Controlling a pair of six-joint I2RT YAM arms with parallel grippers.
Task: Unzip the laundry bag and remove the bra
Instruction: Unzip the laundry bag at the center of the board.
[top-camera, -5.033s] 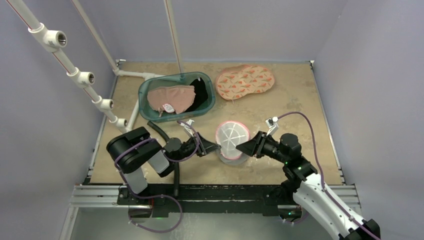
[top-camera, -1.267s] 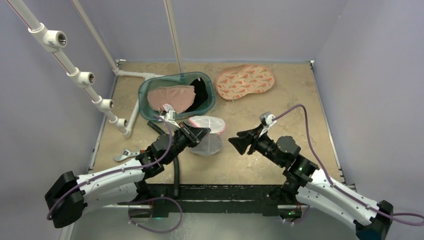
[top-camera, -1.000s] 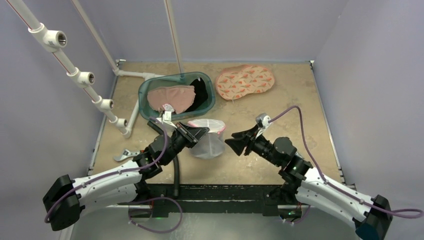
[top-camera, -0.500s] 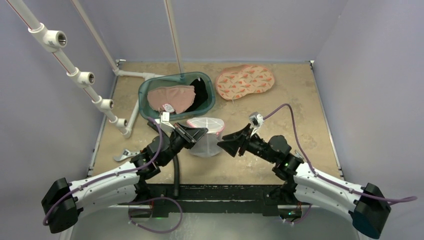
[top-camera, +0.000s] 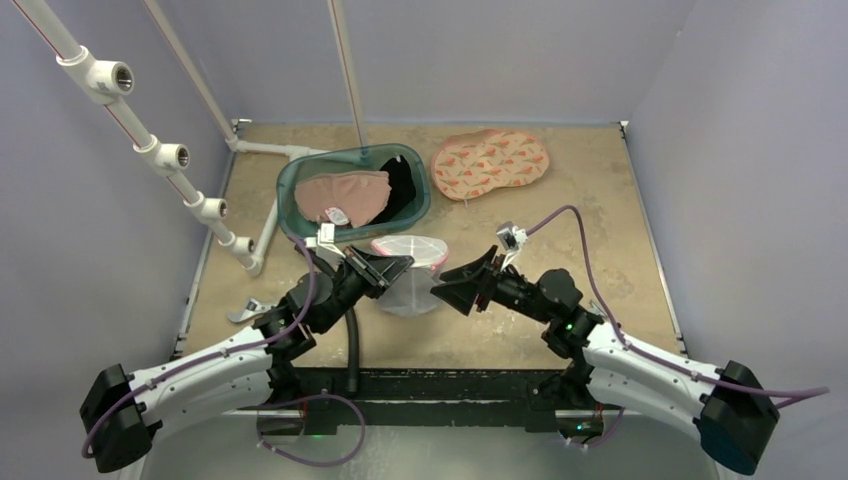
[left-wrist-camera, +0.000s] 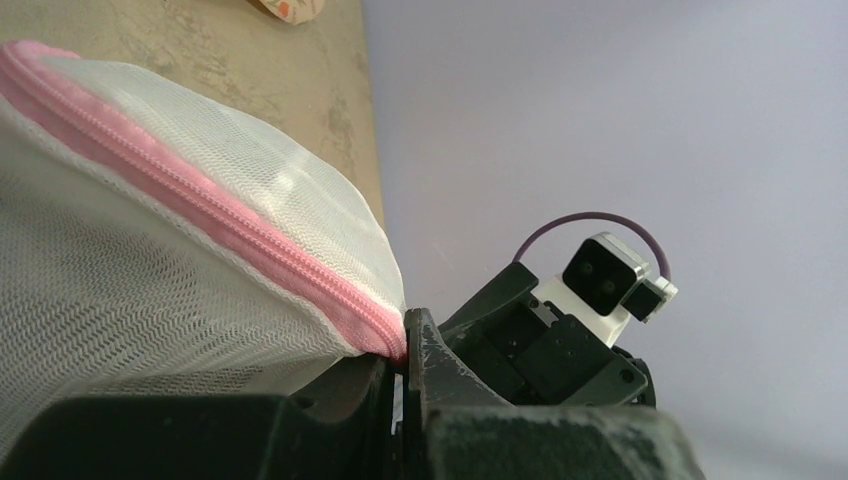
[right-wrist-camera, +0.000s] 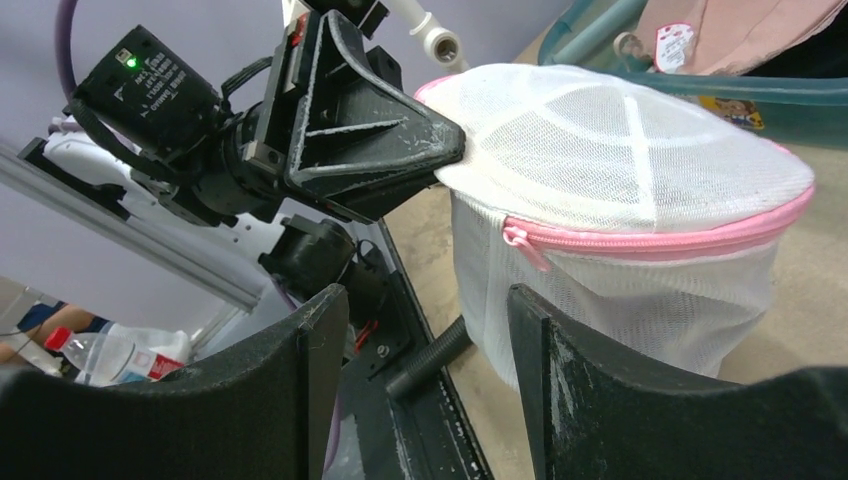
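Since a second ago, the right end effector has crept closer to the bag, while the left arm has hardly shifted. Its fingers stand well apart with nothing between them, short of the mesh. The left end effector is clamped tight on the bag's top edge, right on the pink zip. The bag hangs upright above the tabletop, between the two arms and just in front of the basin.

The step in hand looks like catching the pull, which hangs at the zip's near end, facing the right wrist camera. To do it well:
- Line the open fingers up on the pull itself, not on the mesh behind it.
- Close fully before dragging, since the tab is small and may slip.
- Run the pull along the rim away from the left grip, keeping that grip firm so the zip stays taut.

The bra cannot be made out through the white mesh.
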